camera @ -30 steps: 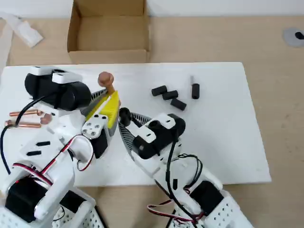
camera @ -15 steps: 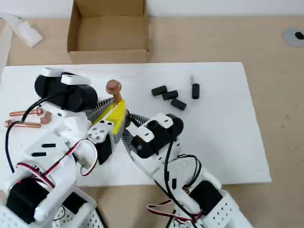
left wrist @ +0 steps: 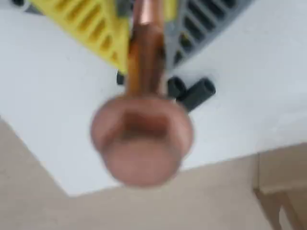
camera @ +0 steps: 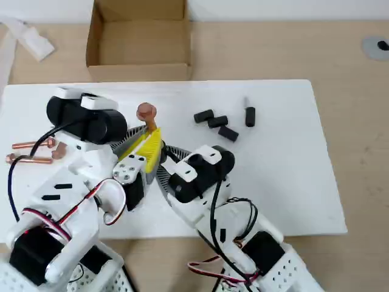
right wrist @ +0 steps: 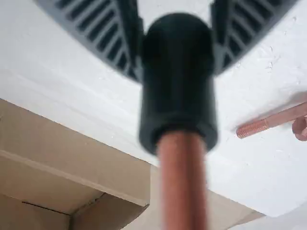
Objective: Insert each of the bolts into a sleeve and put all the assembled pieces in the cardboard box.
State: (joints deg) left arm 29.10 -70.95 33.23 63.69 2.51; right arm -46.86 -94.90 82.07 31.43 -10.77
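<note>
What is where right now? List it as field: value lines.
left gripper: shut on bolt, head toward the cardboard box
right gripper: shut on sleeve, bolt's shank entering its end
loose sleeves: four on the white board
spare bolts: three by the left arm
cardboard box: no pieces seen inside

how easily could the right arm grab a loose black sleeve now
Likely not yet: the right gripper is shut on a sleeve with the bolt in it. The way to the loose sleeves looks free.
</note>
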